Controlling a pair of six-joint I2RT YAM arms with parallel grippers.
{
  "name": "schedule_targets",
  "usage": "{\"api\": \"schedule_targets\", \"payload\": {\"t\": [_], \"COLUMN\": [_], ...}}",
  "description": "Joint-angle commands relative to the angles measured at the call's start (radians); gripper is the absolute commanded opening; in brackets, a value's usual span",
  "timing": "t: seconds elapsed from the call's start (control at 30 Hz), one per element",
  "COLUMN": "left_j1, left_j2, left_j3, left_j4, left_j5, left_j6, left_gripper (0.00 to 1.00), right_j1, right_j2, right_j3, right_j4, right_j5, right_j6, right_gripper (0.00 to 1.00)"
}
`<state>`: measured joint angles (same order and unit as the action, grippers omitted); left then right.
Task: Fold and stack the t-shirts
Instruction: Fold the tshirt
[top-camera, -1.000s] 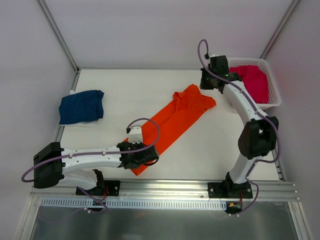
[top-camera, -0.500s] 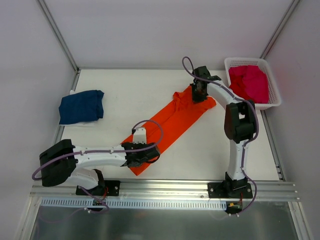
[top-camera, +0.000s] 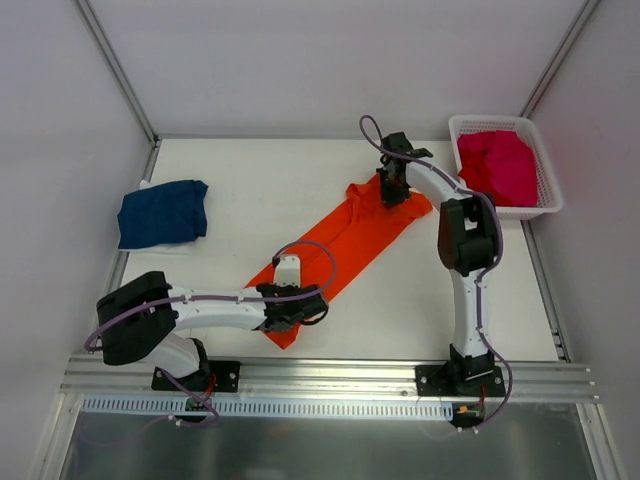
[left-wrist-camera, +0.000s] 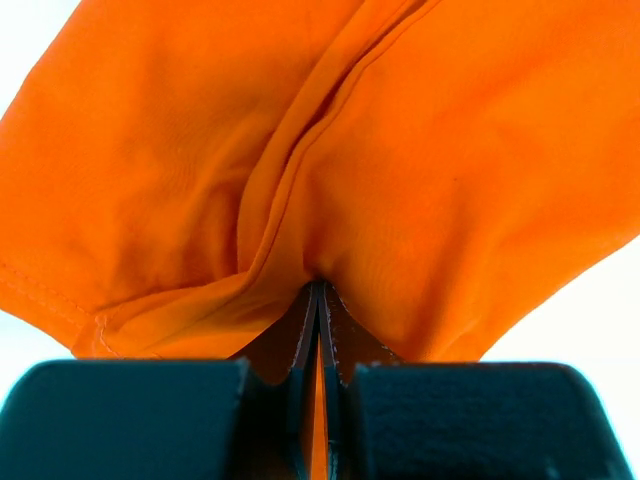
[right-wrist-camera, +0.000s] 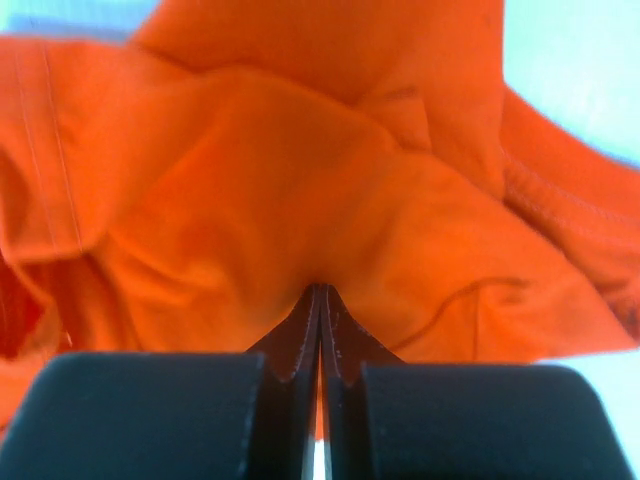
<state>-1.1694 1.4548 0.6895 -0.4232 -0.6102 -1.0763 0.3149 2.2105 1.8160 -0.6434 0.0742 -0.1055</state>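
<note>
The orange t-shirt lies in a long diagonal strip across the table's middle. My left gripper is shut on its near end. In the left wrist view the cloth puckers into the left gripper's closed tips. My right gripper is shut on the far end by the sleeves. In the right wrist view the orange cloth bunches at the right gripper's tips. A navy t-shirt lies folded at the far left. Magenta-pink t-shirts fill the basket.
The white lattice basket stands at the table's back right corner, just right of my right arm. A white sheet edge peeks out under the navy shirt. The metal rail holding both arm bases runs along the near edge.
My right gripper has swung left from beside the basket down onto the orange shirt's far end. My left gripper has slid a little right with the near end.
</note>
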Motion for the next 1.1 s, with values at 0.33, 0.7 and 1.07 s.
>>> {"api": "schedule_targets", "payload": {"t": [0.33, 0.7, 1.07], "left_j1": [-0.042, -0.156, -0.193], "left_j2": [0.073, 0.122, 0.26], "left_j3": [0.004, 0.097, 0.289], "left_j4": [0.093, 0.093, 0.098], "left_j5": [0.187, 0.217, 0.237], "left_j6": [-0.039, -0.105, -0.056], "left_gripper": [0.0, 0.0, 0.0], "right_j1": [0.015, 0.015, 0.01], "right_j2": [0.221, 0.301, 0.337], "right_j3": [0.347, 0.497, 0.519], "right_j4": [-0.127, -0.121, -0.052], "right_j5": [-0.004, -0.063, -0.188], "right_j6": [0.021, 0.036, 0.05], "right_gripper": [0.0, 0.0, 0.0]}}
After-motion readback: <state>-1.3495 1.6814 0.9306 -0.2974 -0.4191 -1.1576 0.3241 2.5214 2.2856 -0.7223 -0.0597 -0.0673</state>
